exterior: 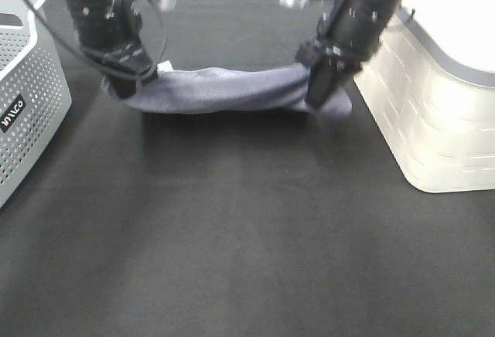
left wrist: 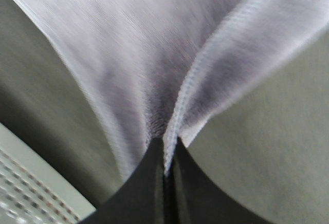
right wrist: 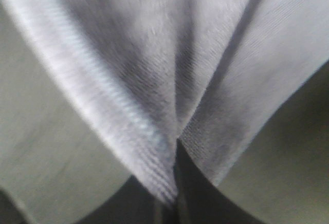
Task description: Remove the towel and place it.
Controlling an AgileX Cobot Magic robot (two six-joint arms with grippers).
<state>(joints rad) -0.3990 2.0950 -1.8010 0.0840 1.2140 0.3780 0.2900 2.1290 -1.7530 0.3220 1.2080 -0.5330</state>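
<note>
- Basket [exterior: 23, 82] on the left, bin [exterior: 441, 105] on the right; insides hidden.
- Towel [exterior: 224, 90] stretched between them over the table [exterior: 247, 260], left gripper [exterior: 128, 74] and right gripper [exterior: 321, 93] each pinching an end.
- Only the wrist views show the stitched hem.

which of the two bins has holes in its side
The grey basket at the left edge: its wall is dotted with holes. The white bin on the right has solid walls.
</note>
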